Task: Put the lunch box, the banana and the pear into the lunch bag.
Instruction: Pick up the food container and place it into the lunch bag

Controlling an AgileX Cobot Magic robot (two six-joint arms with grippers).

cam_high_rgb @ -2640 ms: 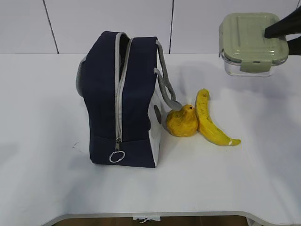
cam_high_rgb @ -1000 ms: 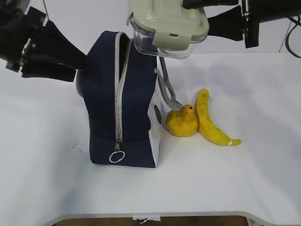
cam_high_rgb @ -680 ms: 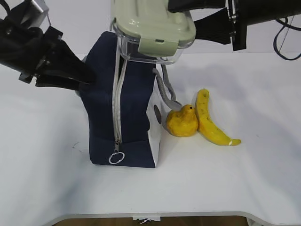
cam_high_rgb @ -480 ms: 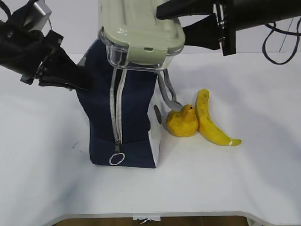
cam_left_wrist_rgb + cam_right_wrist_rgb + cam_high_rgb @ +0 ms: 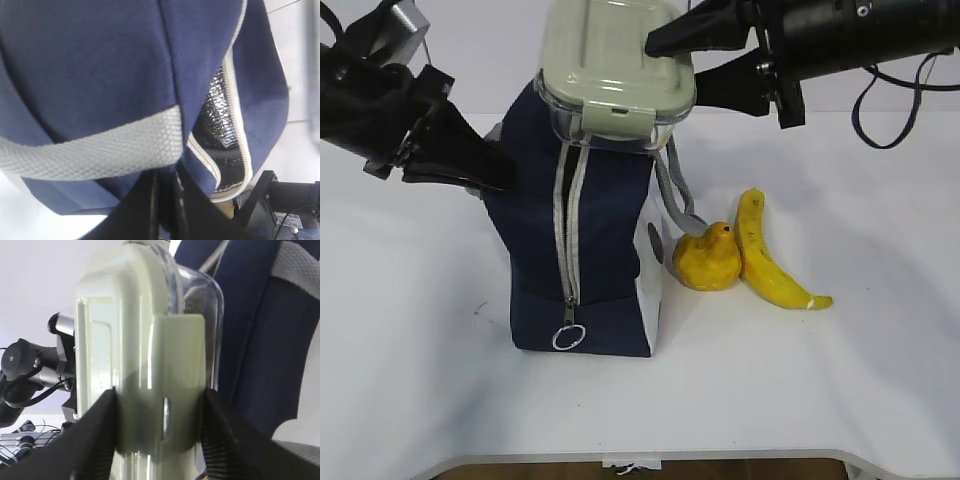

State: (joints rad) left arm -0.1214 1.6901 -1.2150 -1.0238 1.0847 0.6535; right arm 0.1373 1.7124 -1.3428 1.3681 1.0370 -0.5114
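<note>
We see the lunch bag standing upright on the white table, its grey zipper run open along the front and top. The left wrist view shows silver foil lining through the gap; no contents are visible there, though much of the interior is hidden by fabric. The lunch box sits tilted at the bag's top opening, its clear base still above the mouth, green lid facing up and out. The right gripper is clamped on the lunch box, one finger on the lid and one on the underside. The left gripper is at the bag's upper left side; its fingers appear closed on the navy fabric beside the grey webbing handle, but the tips are buried, so we cannot tell for certain. The pear and the banana lie touching on the table just right of the bag, outside it
</note>
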